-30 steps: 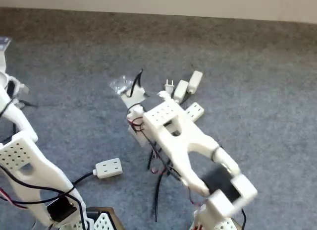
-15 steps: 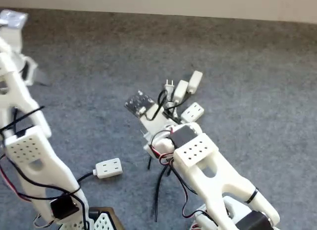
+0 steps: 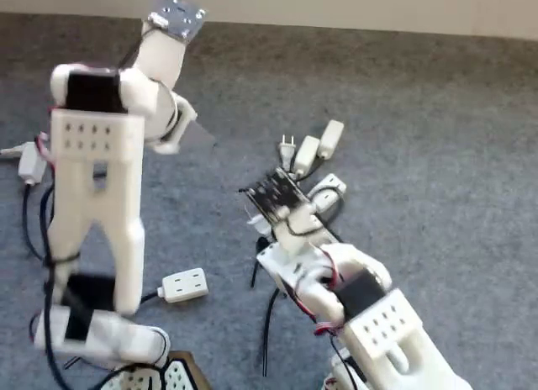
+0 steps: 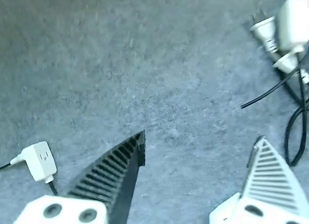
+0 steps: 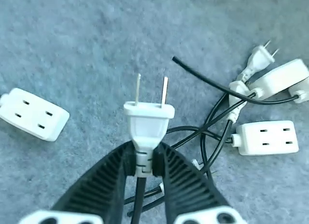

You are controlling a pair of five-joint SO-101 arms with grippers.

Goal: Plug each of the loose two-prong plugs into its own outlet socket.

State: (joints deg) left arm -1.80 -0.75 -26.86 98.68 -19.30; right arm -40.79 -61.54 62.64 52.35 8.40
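Swinging up from the left edge, the left arm (image 3: 92,180) now towers over the grey carpet (image 3: 437,113), while the right arm (image 3: 370,314) has drawn back from the tangle of cords (image 5: 212,113) with a plug (image 5: 147,119) in tow. The right end effector (image 5: 143,154) pinches that plug at its neck, prongs pointing outward and clear of the carpet. The left end effector (image 4: 200,139) hangs spread, holding nothing, above bare carpet. One socket (image 3: 185,285) lies alone near the left arm's base. A second socket (image 5: 265,137) sits among the cords, close to a loose plug (image 5: 260,55) not yet seated. With one plug lifted free, the pick-up looks done. The likely next step is lining its prongs up with an open socket, perhaps with the left arm steadying that socket.
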